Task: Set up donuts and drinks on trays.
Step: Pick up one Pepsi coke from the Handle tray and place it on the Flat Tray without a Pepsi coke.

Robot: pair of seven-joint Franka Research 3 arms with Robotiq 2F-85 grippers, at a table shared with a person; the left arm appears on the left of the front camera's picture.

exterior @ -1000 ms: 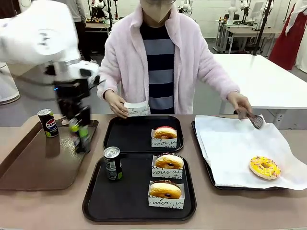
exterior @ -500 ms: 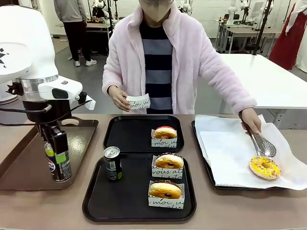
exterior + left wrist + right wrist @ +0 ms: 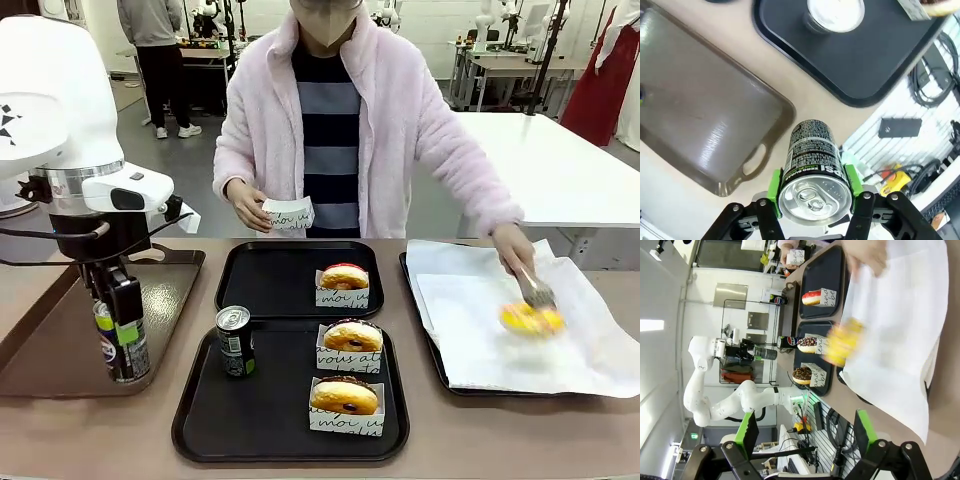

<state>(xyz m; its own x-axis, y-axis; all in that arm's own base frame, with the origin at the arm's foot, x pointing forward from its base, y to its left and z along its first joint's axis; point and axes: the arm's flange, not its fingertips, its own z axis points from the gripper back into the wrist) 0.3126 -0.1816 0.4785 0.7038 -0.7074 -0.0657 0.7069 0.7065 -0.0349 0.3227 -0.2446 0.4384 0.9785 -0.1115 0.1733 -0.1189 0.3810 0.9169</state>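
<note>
My left gripper (image 3: 120, 360) is shut on a black drink can (image 3: 812, 150) and holds it upright over the brown tray's near right corner. A second can (image 3: 234, 340) stands on the near black tray (image 3: 260, 420) beside two boxed donuts (image 3: 352, 345), one above the other. The far black tray (image 3: 265, 285) holds one boxed pink donut (image 3: 343, 283). The person grips a yellow donut (image 3: 530, 318) in tongs above the paper, with an empty white box (image 3: 288, 213) in the other hand. My right gripper (image 3: 806, 427) is open with nothing between its fingers.
The glossy brown handled tray (image 3: 60, 340) lies at the left, and another can (image 3: 776, 300) stands on it. A paper-lined tray (image 3: 480, 330) covers the right side of the table. The two black trays sit close together in the middle.
My left arm swung across to the brown tray's near side with the can, and is still moving. The person reached the tongs to the yellow donut and lifted it off the paper.
</note>
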